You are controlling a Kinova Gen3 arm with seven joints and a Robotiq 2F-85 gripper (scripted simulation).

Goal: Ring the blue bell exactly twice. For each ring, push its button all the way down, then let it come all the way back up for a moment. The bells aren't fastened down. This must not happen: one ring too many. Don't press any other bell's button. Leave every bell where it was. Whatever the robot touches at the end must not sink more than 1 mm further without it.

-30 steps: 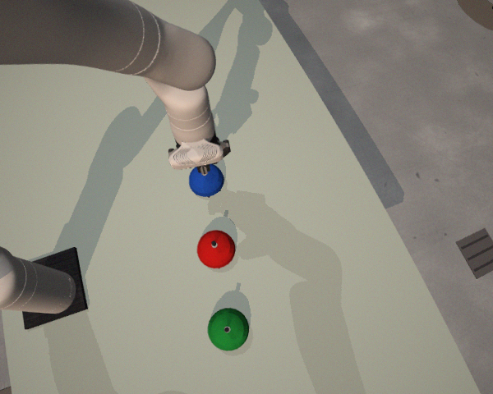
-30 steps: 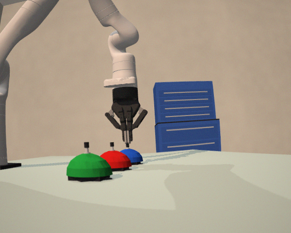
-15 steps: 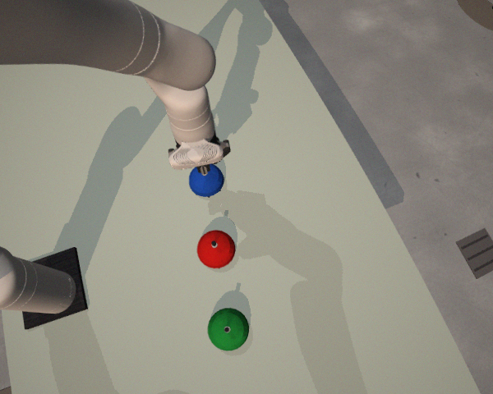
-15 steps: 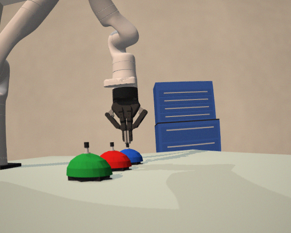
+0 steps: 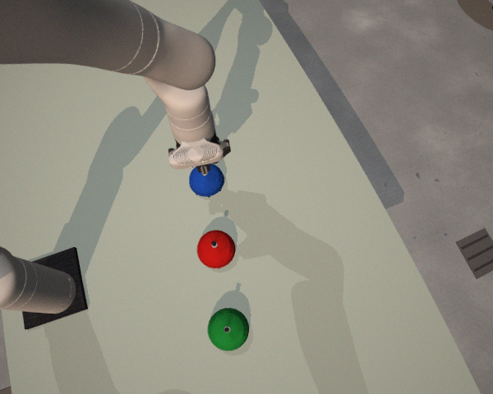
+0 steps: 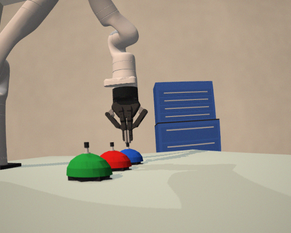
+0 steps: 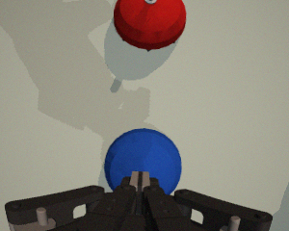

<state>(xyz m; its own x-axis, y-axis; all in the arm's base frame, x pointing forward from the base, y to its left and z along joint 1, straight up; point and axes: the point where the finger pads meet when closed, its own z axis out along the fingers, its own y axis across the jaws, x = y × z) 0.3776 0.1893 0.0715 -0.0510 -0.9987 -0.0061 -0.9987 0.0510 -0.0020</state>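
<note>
Blue bell [image 6: 132, 154] directly beneath gripper [image 6: 127, 139] — fingers pressed together, holding nothing, tips at its button, plunge axis vertical.

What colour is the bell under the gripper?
Blue, clearest in the top view, beneath the shut gripper.

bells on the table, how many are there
3, in one row: the blue bell sits under the closed gripper, the red bell is in the middle, and the green bell is at the other end. None appears hidden.
</note>
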